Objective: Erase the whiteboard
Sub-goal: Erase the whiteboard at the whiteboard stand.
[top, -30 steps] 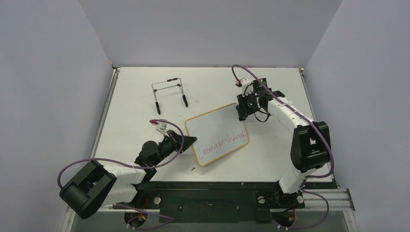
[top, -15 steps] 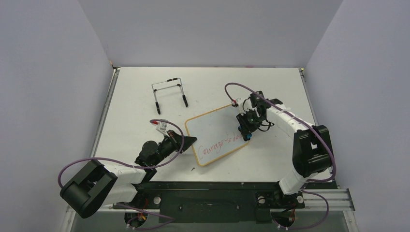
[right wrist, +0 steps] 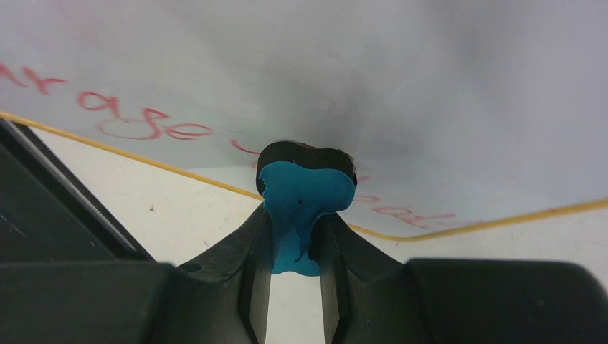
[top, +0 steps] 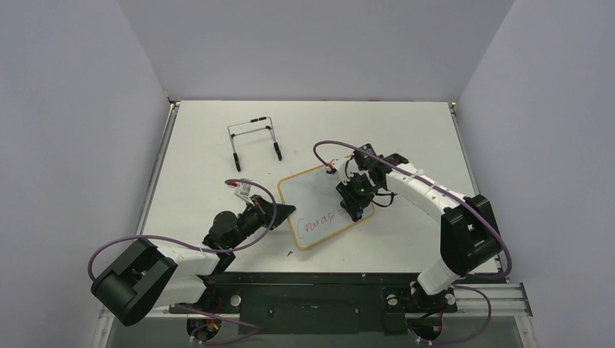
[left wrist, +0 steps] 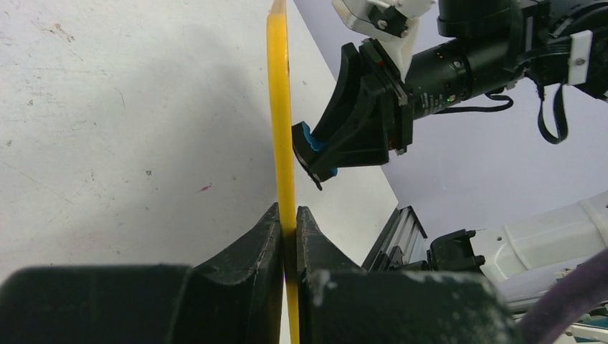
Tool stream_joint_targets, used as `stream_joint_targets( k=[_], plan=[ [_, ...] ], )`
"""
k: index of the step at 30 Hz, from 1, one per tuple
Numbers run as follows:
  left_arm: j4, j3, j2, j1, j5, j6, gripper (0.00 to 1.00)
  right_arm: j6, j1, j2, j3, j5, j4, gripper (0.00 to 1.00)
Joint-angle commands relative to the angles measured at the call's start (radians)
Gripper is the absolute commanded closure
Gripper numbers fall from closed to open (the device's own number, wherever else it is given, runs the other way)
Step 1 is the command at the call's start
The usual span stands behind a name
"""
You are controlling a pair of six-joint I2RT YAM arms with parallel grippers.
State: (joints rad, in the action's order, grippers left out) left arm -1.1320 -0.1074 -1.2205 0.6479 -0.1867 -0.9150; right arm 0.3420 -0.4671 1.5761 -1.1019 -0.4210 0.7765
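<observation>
Silver wire stand [top: 254,141] beyond whiteboard [top: 310,191]

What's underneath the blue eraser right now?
The whiteboard, along its line of red writing. The right hand holds the blue eraser against it, so any letters directly beneath are hidden.

Bright, even, diffuse light fills every view; the white matte surface [top: 203,145] looks uniformly lit. In the right wrist view a soft grey shadow falls on the white gold-framed whiteboard [right wrist: 430,86] just beyond the right pincer [right wrist: 295,222]; that pincer's near body blurs. The left pincer's [left wrist: 287,215] near body is likewise soft.
</observation>
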Motion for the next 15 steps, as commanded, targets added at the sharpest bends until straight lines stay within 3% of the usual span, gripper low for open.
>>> stream_joint_targets(
  k=[1, 7, 15],
  plan=[
    [-0.143, -0.050, -0.015, 0.004, -0.040, -0.007, 1.00, 0.047, -0.142, -0.059, -0.077, -0.086, -0.004, 1.00],
    [-0.190, -0.048, -0.055, 0.005, -0.024, -0.054, 1.00, 0.141, -0.357, -0.095, -0.104, 0.062, -0.047, 1.00],
    [-0.202, -0.058, -0.076, 0.005, -0.021, -0.073, 1.00, 0.285, -0.514, -0.106, -0.106, 0.283, -0.046, 1.00]
  ],
)
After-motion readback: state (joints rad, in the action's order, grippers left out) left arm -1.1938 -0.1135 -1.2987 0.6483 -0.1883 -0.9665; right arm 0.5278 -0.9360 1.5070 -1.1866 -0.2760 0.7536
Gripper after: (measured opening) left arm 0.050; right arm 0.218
